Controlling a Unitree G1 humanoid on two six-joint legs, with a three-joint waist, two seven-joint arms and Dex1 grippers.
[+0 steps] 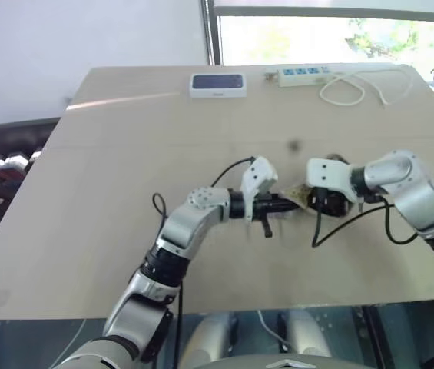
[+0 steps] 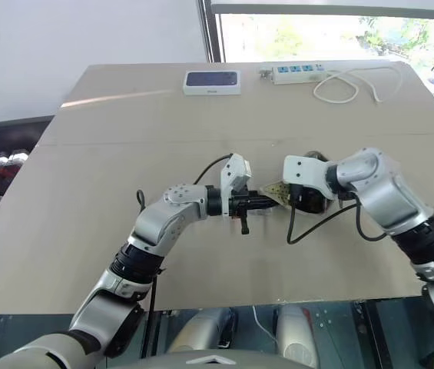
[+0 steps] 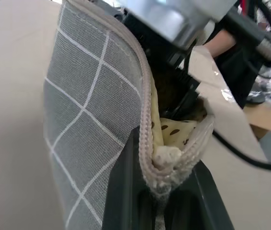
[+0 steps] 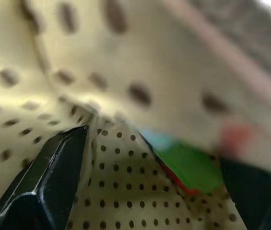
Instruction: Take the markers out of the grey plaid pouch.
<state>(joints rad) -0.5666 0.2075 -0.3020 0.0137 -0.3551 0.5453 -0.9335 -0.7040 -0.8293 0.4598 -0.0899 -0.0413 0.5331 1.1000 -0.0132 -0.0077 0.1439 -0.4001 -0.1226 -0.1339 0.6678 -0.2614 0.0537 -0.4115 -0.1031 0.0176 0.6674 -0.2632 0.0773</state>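
Pinching pouch (image 3: 92, 124) edge, left gripper (image 3: 166, 191) clamped | right gripper (image 4: 145, 191) spread inside, markers (image 4: 188, 167) between

1. A pale wooden table (image 1: 124, 200) runs from the near edge to a window at the back.
2. The left gripper (image 1: 292, 204) points sideways toward the robot's right, above the middle of the table, its black fingers clamped on the edge of the grey plaid pouch (image 1: 301, 196).
3. Little of the pouch shows: a small yellowish-grey patch between the two grippers.
4. The right gripper (image 1: 326, 201) meets the pouch from the opposite side; its fingers are hidden.
5. A white box with a dark top (image 1: 218, 84) sits near the far edge.
6. A white power strip (image 1: 303, 74) lies beside it, its cord (image 1: 355, 88) looping across the table.
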